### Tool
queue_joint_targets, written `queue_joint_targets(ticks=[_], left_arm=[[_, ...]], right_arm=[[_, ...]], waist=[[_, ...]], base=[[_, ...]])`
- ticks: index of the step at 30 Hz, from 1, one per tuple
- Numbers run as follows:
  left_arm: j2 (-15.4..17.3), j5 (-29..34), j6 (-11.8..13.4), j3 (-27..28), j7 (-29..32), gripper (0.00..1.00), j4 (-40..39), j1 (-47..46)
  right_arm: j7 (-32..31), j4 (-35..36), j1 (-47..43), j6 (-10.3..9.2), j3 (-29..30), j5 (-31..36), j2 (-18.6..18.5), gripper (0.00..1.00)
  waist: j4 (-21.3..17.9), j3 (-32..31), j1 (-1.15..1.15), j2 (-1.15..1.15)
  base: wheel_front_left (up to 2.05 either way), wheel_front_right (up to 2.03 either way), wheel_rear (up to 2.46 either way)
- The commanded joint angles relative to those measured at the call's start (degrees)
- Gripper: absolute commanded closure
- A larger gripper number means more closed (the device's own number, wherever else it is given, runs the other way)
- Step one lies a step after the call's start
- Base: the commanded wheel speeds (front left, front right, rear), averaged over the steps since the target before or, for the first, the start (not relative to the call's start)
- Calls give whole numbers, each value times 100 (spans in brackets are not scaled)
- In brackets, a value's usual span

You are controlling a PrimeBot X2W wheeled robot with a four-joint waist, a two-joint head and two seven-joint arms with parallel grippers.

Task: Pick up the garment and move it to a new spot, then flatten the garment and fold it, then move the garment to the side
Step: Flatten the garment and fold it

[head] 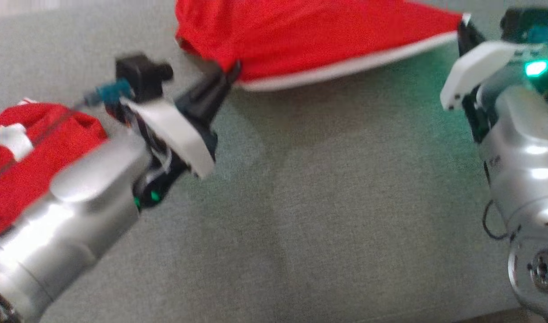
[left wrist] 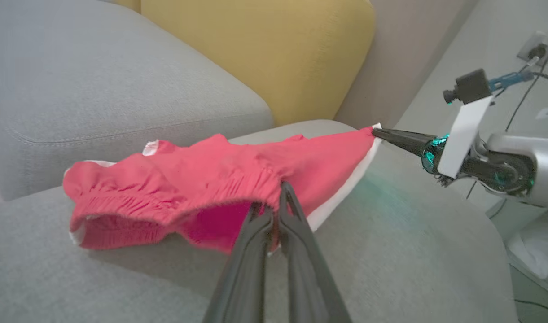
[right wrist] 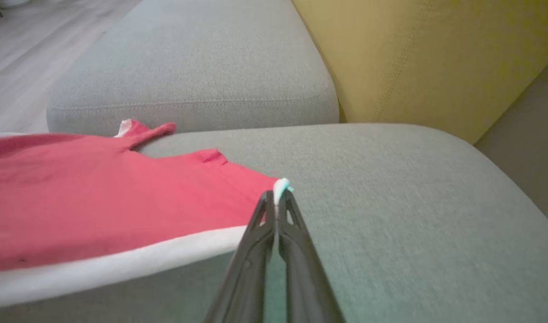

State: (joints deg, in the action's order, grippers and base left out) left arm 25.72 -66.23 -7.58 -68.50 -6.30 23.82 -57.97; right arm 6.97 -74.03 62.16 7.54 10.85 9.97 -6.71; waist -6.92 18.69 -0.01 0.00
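Head view: garment point(head: 309, 40) stretches between pinching left claw point(head: 232, 72) and right claw point(head: 463, 30).

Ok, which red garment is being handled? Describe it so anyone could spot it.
On the grey sofa seat, the red garment is stretched between the left claw and the right claw. Unlike the crumpled red heap by the left arm, it is spread out with a white edge band.

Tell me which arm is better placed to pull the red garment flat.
Right, probably. The right gripper is shut on the white-trimmed corner of the red garment, with grey cushion beyond it to pull toward; the left gripper pinches the bunched waistband.
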Motion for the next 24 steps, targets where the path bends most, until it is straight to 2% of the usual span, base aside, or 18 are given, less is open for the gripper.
queue_joint_targets(ticks=[1, 11, 18, 24], left_arm=[[203, -16, 9, 99, -112, 100, -156, -109], [44, -15, 38, -300, -419, 100, -240, 839], [-189, 83, 300, -400, -427, 100, -602, 1547], [-344, 213, 570, -437, -359, 100, -960, 1931]], right_arm=[[-31, 116, -63, -5, -132, -72, -30, 100], [-224, 39, -936, -5, -376, -655, -366, 100], [-213, 43, -1494, -5, -350, -1110, -667, 100], [-182, 218, -1845, -5, -375, -1386, -815, 100]], waist=[[-9, -251, 1, 0], [-98, -1046, 1, 0], [-111, -1492, 1, 0], [-75, -1628, 1, 0]], base=[[0, 0, 0], [0, 0, 0], [0, 0, 0], [0, 0, 0]])
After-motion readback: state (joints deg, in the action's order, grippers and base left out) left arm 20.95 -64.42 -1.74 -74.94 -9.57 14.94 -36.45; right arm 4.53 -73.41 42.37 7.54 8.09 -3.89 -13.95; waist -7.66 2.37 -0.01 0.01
